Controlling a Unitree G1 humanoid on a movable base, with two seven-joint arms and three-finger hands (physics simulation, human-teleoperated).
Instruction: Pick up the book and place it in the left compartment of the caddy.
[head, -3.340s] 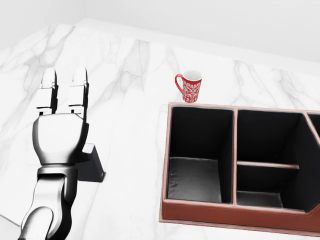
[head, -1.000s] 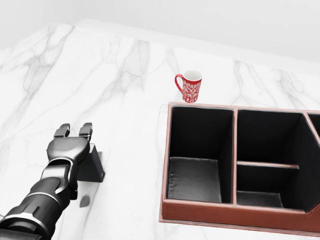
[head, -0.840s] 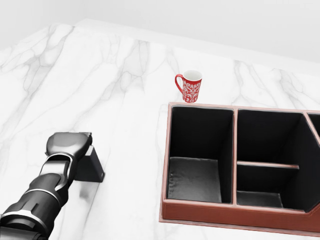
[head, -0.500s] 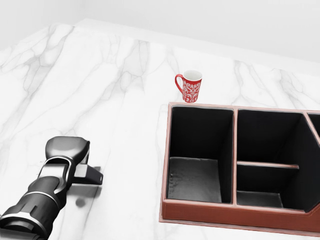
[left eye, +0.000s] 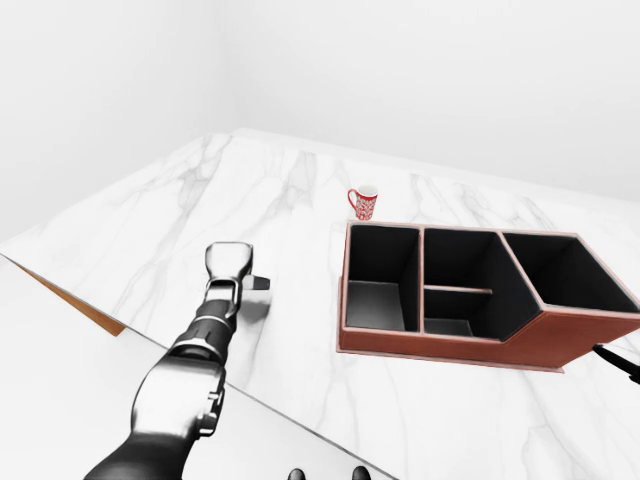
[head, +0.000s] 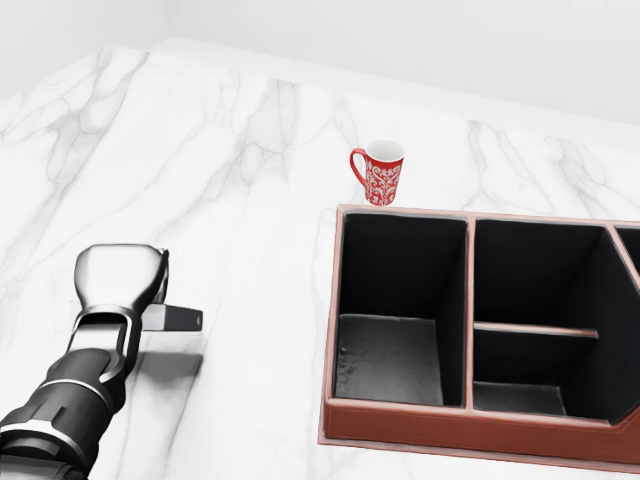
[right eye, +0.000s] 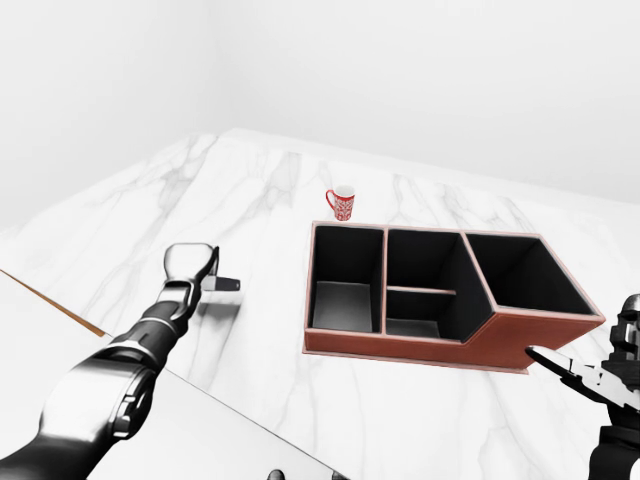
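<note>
White marble with grey veins makes up the desk (head: 250, 180), and it carries four things in all: one book, one caddy, one mug and the robot's left hand reaching over it. One left hand (head: 118, 283) comes in from the bottom left of the head view, knuckles up, its fingers curled down and closed round the dark book (head: 172, 317), which sticks out to the right of the hand as a thin flat slab lifted clear of the marble, with a soft shadow lying on the surface beneath it. The book is well apart from the caddy, toward the desk's left side and nearer its near edge than its far one. One reddish-brown caddy (head: 400, 424) with black lining sits toward the right of the desk; in the right-eye view it shows three openings along its top, the middle one split by a low crosswise divider. Its left compartment (head: 390, 355) holds nothing but its dark floor. One red mug (head: 380, 173) with a white pattern and a white inside stands upright just beyond the caddy's far left corner, its handle turned to the left, close to the caddy's rim but not touching it. One right hand (right eye: 610, 385) shows only at the bottom right corner of the right-eye view and at the right edge of the left-eye view, off the desk's right edge, too cropped to tell how its fingers are set.
</note>
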